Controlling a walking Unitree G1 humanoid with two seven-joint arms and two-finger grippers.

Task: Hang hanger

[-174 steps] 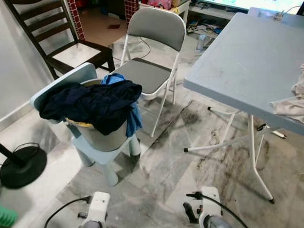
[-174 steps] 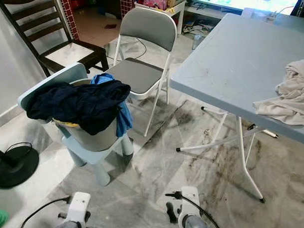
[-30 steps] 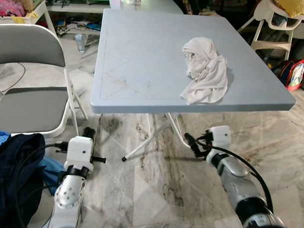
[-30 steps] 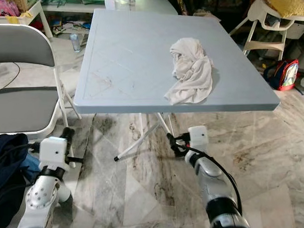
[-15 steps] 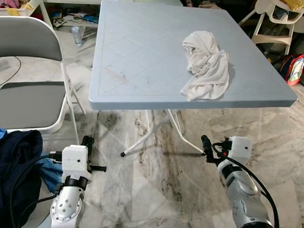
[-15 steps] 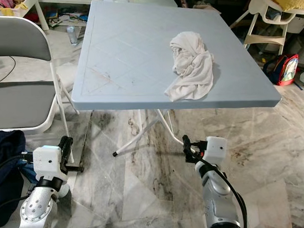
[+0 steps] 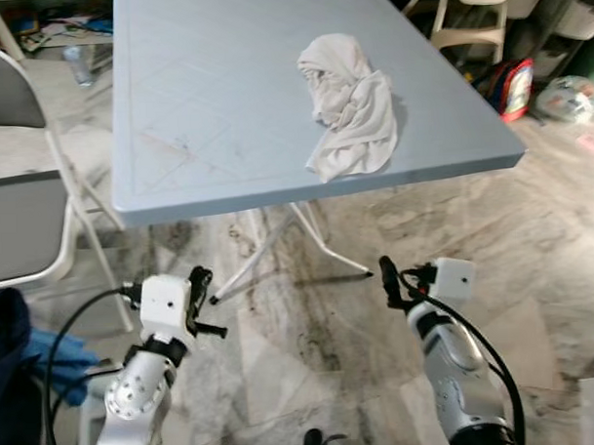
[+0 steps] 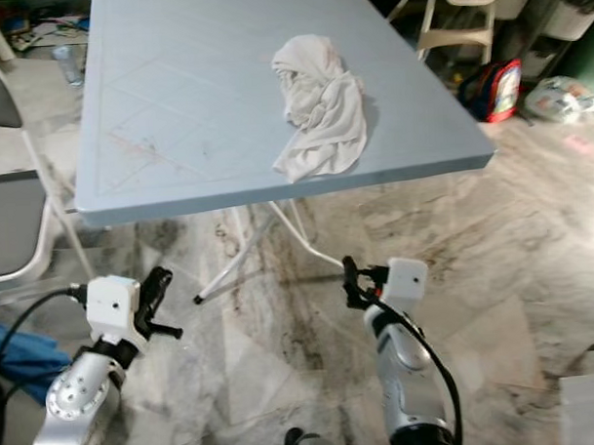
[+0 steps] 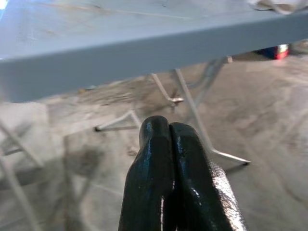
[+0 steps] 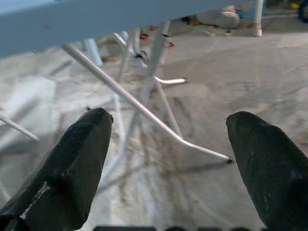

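A crumpled white cloth (image 7: pixel 347 104) lies on the grey-blue folding table (image 7: pixel 205 99), towards its right side. Both arms are held low in front of the table's near edge, over the marble floor. My left gripper (image 7: pixel 199 283) is shut with nothing in it; in the left wrist view its fingers (image 9: pixel 159 144) press together and point under the tabletop. My right gripper (image 7: pixel 387 273) is open and empty; in the right wrist view its fingertips (image 10: pixel 96 125) stand wide apart, facing the table's white legs (image 10: pixel 144 101).
A grey folding chair (image 7: pixel 24 222) stands at the left, with dark clothing (image 7: pixel 5 389) and a blue cloth (image 7: pixel 53 353) below it. Behind the table at the right are a white high chair (image 7: pixel 465 12), a red-blue bag (image 7: pixel 512 83) and a plastic bag (image 7: pixel 566 101).
The camera has turned to the right, so the table, chair and clothes pile have slid left in the picture. Both arms stay low before the table edge.
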